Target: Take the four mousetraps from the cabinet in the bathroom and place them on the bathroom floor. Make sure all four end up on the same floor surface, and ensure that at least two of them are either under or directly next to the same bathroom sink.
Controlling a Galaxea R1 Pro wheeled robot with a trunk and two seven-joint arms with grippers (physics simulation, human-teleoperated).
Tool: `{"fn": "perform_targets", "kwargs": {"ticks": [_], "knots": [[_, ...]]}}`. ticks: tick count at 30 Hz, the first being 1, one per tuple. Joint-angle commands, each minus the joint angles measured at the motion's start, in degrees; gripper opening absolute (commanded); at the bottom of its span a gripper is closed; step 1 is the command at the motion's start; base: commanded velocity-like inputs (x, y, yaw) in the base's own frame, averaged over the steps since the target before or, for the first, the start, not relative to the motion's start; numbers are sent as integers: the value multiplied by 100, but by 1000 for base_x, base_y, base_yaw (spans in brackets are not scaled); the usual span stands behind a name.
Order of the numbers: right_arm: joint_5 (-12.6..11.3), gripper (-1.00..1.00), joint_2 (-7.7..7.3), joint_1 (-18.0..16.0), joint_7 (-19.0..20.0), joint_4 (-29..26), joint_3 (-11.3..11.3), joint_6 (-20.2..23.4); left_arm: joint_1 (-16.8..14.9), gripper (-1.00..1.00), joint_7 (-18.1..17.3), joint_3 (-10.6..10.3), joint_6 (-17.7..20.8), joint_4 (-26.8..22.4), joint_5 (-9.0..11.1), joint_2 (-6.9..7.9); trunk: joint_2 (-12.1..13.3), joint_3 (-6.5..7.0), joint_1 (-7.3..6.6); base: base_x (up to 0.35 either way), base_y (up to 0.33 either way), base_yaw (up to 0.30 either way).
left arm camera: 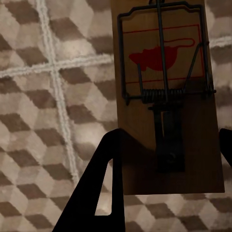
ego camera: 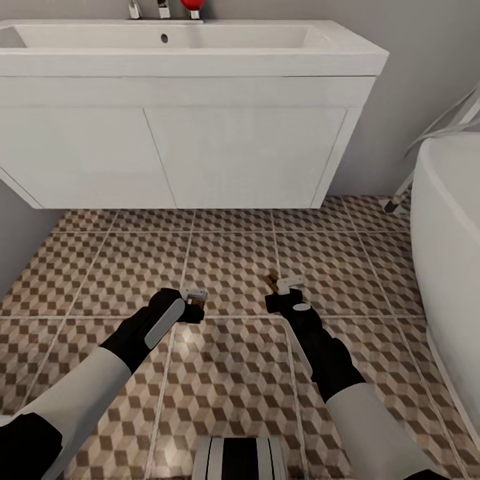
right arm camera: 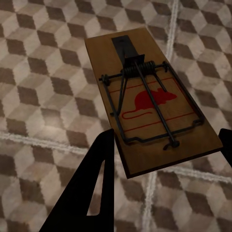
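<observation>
- Head view: both arms reach low over the bathroom floor (ego camera: 233, 267) in front of the sink (ego camera: 187, 113), a white wall-hung block with a chrome tap (ego camera: 163, 8) and a red ball (ego camera: 192, 5) at its back edge.
- The left gripper (ego camera: 195, 301) and the right gripper (ego camera: 280, 293) hover near each other, each with only a sliver of brown at its tip from this height.
- Left wrist view: the left gripper's dark fingers (left arm camera: 104, 179) pinch the near end of a mousetrap (left arm camera: 164, 92), its board, wire spring and red mouse print plain above the tiles.
- Right wrist view: the right gripper pinches a second mousetrap (right arm camera: 150, 104), tilted, over a grout line.
- A white bathtub (ego camera: 453, 220) curves in on the right, beside the sink, with the grey wall (ego camera: 413, 67) behind.
</observation>
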Motion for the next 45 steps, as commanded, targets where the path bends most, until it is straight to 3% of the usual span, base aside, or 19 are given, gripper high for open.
{"fn": "perform_targets", "kwargs": {"ticks": [1, 22, 40, 45], "knots": [[14, -100, -1, -3, -24, -7, 11, 36, -5, -100, 61, -23, 7, -5, 55, 5, -2, -13, -1, 6, 0, 0], [23, -100, -18, 0, -24, -8, 11, 36, -5, -100, 60, -15, 8, 0, 56, -1, -2, -101, -1, 204, 126, 0], [23, -100, -26, -2, -24, -7, 11, 36, -5, -100, 60, -24, -1, 16, 55, -29, -2, -101, -1, 45, -13, 0], [23, -100, -27, -5, -24, -8, 11, 36, -5, -100, 60, -24, -1, 18, 56, -29, -8, -220, 12, 0, 0, 0]]}}
